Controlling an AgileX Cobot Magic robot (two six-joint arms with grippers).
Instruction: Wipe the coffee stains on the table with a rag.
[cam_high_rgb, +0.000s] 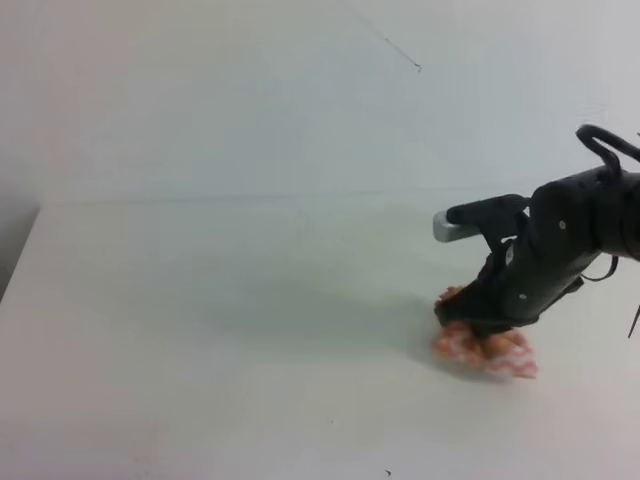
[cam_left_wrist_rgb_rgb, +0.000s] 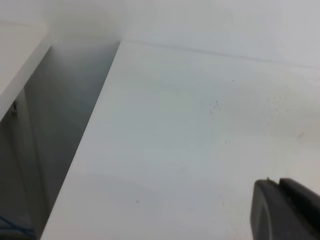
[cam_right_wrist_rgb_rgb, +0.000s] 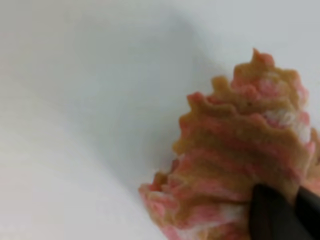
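Pink-and-white checked cloth with brown-orange patches, the rag (cam_high_rgb: 485, 350), sits bunched on the white counter (cam_high_rgb: 220, 330) toward the right side, under the right tool (cam_high_rgb: 480, 325), which is clamped shut on its upper folds and bears it down against the surface. Judged stage: wiping in hand, not finished or at least not confirmed finished. No coffee stain shows anywhere on the bare counter in the high view; it may lie under the rag or be gone already (cannot tell which). Left to do, as I read it: lift the rag clear and check the spot. Right wrist view gives what the high view cannot: the zigzag edge of the rag (cam_right_wrist_rgb_rgb: 235, 165) and its stacked folds close up, dark fingertips (cam_right_wrist_rgb_rgb: 272, 215) pinching in at the lower right. Left wrist view shows only plain counter (cam_left_wrist_rgb_rgb: 190, 140), its left edge, and a corner of the left tool (cam_left_wrist_rgb_rgb: 285, 210); whether that one is open or closed cannot be told.
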